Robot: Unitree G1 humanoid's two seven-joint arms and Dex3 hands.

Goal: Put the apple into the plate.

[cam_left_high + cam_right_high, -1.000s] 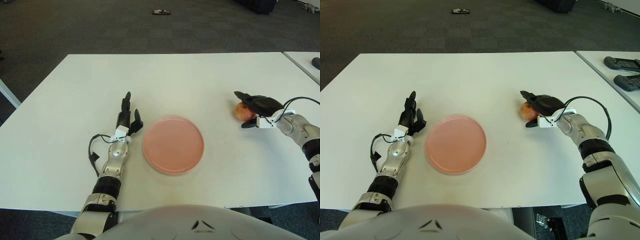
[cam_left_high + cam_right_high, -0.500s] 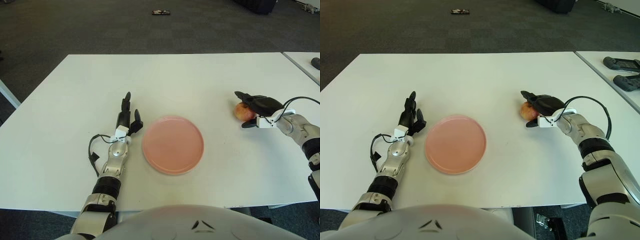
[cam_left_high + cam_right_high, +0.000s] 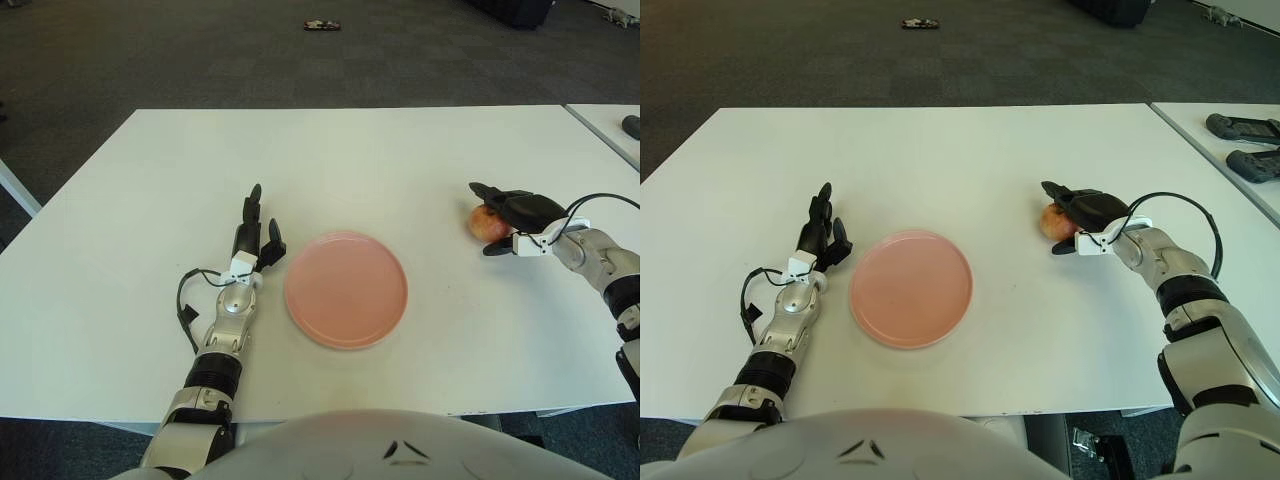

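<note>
Down at the near edge, the robot's own pale, rounded torso (image 3: 330,445) fills the bottom of the view, and both arms reach out from it over the white table (image 3: 400,150).

The left hand (image 3: 253,235) shows just to the left of the pink plate (image 3: 345,288), its black fingers (image 3: 252,205) stretched out straight and apart, pointing away from the robot, with nothing in them. A loop of black cable (image 3: 186,300) curls beside that wrist.

The plate sits in the middle of the table, flat, nothing on it. It lies between the two hands, close beside the left one and well apart from the right.

Out to the right, the right hand (image 3: 1087,215) is on the apple (image 3: 1054,222). The dark fingers (image 3: 1060,192) arch over the top of the fruit and the thumb comes in from the near side, but the hand is still open around it. The apple, reddish-yellow, peeks out on the hand's left side, facing the plate. It looks low at the tabletop, though whether it touches the surface cannot be told. A black cable (image 3: 1195,210) arcs over the right forearm.

Farther off, a second white table (image 3: 1230,140) at the right edge carries two dark devices (image 3: 1245,145). Beyond lies dark carpet (image 3: 200,50), with a small dark object (image 3: 322,24) on it.
</note>
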